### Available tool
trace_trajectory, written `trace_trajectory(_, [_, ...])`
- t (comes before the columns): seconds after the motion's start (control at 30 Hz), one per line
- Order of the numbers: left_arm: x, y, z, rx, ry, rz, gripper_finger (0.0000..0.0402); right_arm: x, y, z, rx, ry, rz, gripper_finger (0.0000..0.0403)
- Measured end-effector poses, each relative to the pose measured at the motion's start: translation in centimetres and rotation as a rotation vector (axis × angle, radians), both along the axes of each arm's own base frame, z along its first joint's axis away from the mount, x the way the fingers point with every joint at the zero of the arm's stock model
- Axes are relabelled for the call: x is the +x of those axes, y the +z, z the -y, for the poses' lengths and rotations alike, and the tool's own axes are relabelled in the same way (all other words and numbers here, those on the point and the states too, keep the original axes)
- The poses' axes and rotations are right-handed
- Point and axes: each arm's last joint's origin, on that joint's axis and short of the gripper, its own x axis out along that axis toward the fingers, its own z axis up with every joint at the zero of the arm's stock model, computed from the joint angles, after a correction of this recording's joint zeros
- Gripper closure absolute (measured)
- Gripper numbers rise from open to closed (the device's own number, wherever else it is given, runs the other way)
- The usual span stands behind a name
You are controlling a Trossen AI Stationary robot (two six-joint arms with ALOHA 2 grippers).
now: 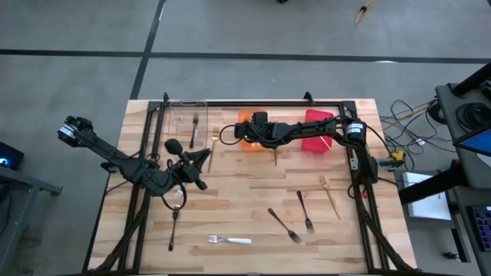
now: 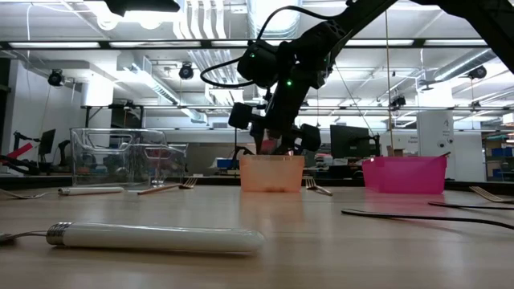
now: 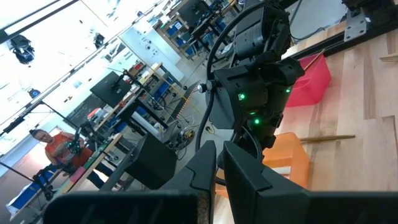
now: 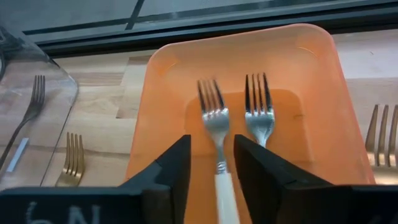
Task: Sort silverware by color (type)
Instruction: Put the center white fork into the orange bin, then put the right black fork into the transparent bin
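Observation:
My right gripper (image 4: 211,146) hangs over the orange bin (image 4: 317,93), slanting down, its fingers apart. Between them a silver fork with a white handle (image 4: 216,124) shows blurred, tines toward the bin's far wall. A second silver fork (image 4: 258,115) lies on the bin's floor beside it. My left gripper (image 3: 217,152) is shut on nothing and held level above the table left of centre (image 1: 205,156). More forks lie on the table: a white-handled one (image 1: 230,241), dark ones (image 1: 285,225) (image 1: 305,211) and a gold one (image 1: 330,195). My right gripper has the fork's white handle (image 4: 222,186) between its two fingers, which come slanting down from the table's front along the fork. A gap shows between the handle and one finger (image 4: 177,168). I cannot tell whether the other finger touches it.
The clear bin (image 1: 188,123) at the back left holds a dark fork (image 4: 31,106). The red bin (image 1: 318,136) stands right of the orange one. Gold forks (image 4: 71,158) (image 4: 382,134) lie on the table on either side of the orange bin. A dark fork (image 1: 174,226) lies under the left arm.

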Motion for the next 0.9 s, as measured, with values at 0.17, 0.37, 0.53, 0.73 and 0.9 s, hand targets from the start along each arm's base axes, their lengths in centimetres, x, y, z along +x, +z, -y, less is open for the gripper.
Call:
trace_trajectory(0.17, [0.0, 0.0, 0.0, 0.000, 0.000, 0.000, 0.0388, 0.0, 0.0, 0.0, 0.000, 0.000, -0.001, 0.0257])
trace_trajectory(0.37, [0.0, 0.0, 0.0, 0.002, 0.000, -0.002, 0.0388, 0.0, 0.0, 0.0, -0.001, 0.001, -0.001, 0.0239])
trace_trajectory(0.53, [0.0, 0.0, 0.0, 0.002, 0.000, -0.002, 0.0388, 0.0, 0.1, 0.0, -0.017, 0.034, -0.033, 0.0239])
trace_trajectory(0.73, [0.0, 0.0, 0.0, 0.002, 0.000, -0.002, 0.0388, -0.1, 0.7, -0.3, -0.036, 0.070, -0.049, 0.0238])
trace_trajectory(0.9, [0.0, 0.0, 0.0, 0.002, 0.000, -0.001, 0.0388, -0.1, 1.4, -0.7, -0.059, 0.126, -0.078, 0.0239])
